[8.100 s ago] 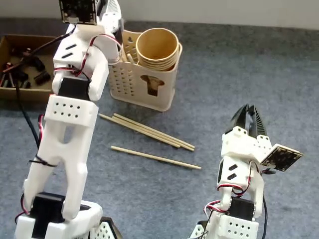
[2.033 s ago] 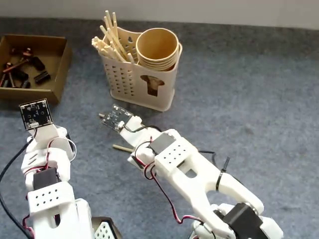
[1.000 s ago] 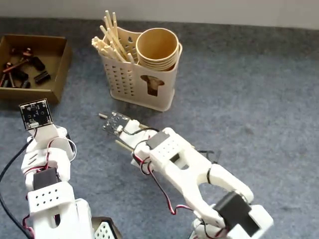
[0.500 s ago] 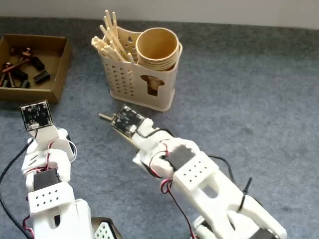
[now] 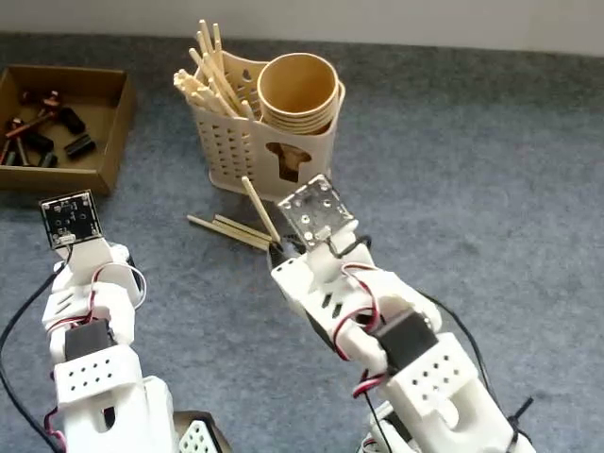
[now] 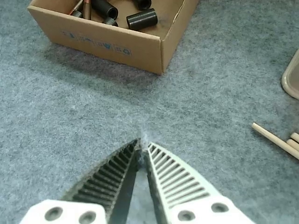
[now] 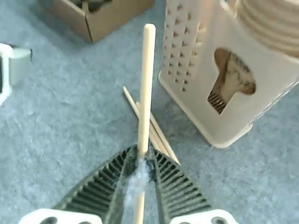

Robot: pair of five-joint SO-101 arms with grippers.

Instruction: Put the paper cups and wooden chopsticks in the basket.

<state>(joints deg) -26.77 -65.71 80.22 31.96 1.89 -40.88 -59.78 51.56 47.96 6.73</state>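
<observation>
R gripper (image 7: 140, 161) pinches one chopstick (image 7: 146, 79), just in front of basket (image 5: 236, 151).
Stick tilts up toward basket wall; cups (image 5: 297, 90) stacked inside. Loose sticks (image 5: 226, 229) on carpet underneath. L gripper (image 6: 141, 143): fingers together, nothing held, near cardboard box (image 5: 121, 123).

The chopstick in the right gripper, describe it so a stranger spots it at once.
Find the cream perforated plastic basket on the grey carpet. In front of it the right gripper is shut on one pale wooden chopstick. Unlike the chopsticks lying flat beside it, this one sticks up off the carpet.
</observation>
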